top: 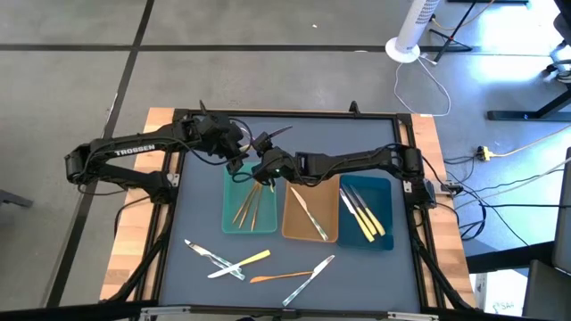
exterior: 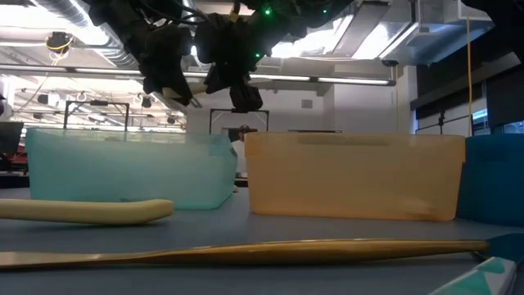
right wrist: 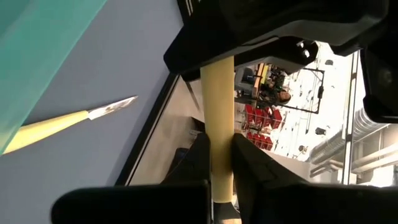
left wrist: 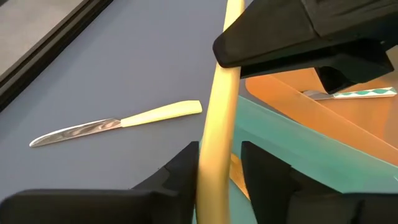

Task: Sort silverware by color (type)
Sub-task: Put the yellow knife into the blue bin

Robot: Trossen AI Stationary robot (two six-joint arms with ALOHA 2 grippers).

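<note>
Teal tray (top: 239, 217) holds slim gold utensils (top: 251, 203), the tan tray (top: 294, 223) a knife with a green-and-white handle, the dark-blue tray (top: 382, 189) yellow-handled knives (top: 364, 214). Above the teal tray, the right gripper (right wrist: 221, 163) pinches a yellow-handled utensil (right wrist: 217, 112); the left gripper (left wrist: 219, 168) brackets it with fingers slightly apart.

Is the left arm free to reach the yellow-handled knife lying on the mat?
Probably not yet: the path to the knife looks open, but the left gripper is at a yellow handle the right gripper grips.

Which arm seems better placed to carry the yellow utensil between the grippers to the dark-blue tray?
Right, probably: the right gripper is shut on the yellow utensil, and that arm stands beside the dark-blue tray.
</note>
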